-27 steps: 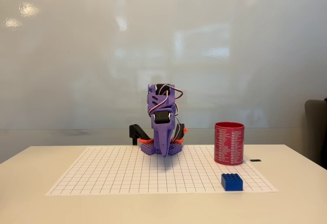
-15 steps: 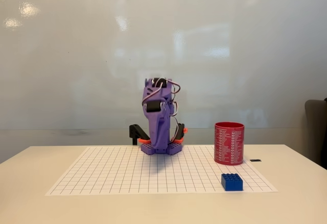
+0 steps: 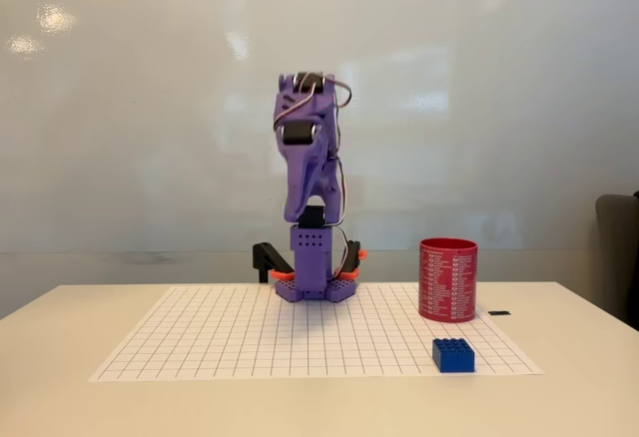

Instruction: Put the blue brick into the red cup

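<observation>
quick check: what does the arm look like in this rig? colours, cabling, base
The arm is purple printed plastic with black servo blocks and red, white and dark wires looping over the top. Its purple base has rows of small holes, orange trim and a black clamp on the picture's left.

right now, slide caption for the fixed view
Purple arm raised behind grid mat; blue brick lies in front of red cup.

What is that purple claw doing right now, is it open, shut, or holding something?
Gripper: holding nothing, raised above its base; open or shut cannot be told from this angle. The blue brick sits on the grid sheet.
</observation>
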Available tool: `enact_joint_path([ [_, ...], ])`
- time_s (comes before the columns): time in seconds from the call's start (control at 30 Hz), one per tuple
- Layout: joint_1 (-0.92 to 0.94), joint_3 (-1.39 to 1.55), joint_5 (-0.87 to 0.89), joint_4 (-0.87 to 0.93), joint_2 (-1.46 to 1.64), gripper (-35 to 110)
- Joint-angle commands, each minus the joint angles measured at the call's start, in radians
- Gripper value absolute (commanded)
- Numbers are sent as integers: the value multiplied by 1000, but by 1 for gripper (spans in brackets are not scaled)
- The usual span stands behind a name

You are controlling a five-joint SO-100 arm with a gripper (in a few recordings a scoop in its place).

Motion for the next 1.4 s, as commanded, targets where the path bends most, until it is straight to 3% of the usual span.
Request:
enact_joint_path([
  [0.0,-72,-242,-67,80,-132,-1],
  [0.3,-267,-268,-216,80,-430,-1],
  [0.57,-529,-359,-204,81,-676,-1],
  [0.9,-649,-604,184,-3,-914,-1],
  [1.37,-673,-236,772,-270,-856,-1],
])
